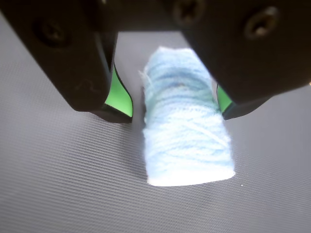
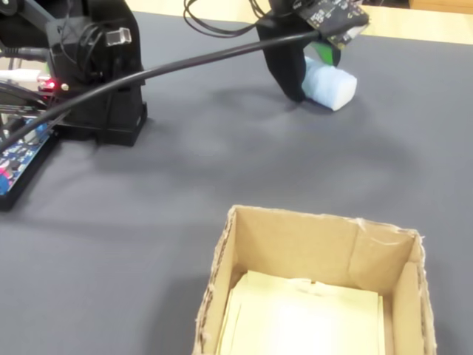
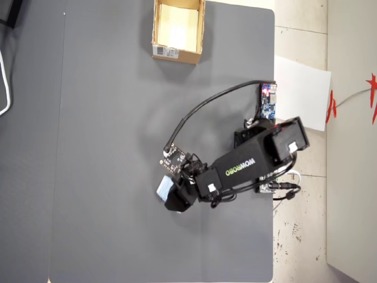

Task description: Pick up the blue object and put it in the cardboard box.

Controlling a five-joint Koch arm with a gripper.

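Claw [image 1: 172, 109] spread wide, its green-padded jaws straddling the blue object [image 1: 187, 121] on the grey tabletop [image 1: 73, 184], one pad touching, the other just clear, apparently set to squeeze. Well away from the claw waits the cardboard box [image 3: 177, 55].

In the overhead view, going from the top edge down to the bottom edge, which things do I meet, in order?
cardboard box → small circuit board at the table edge → arm's black body → blue object at the claw
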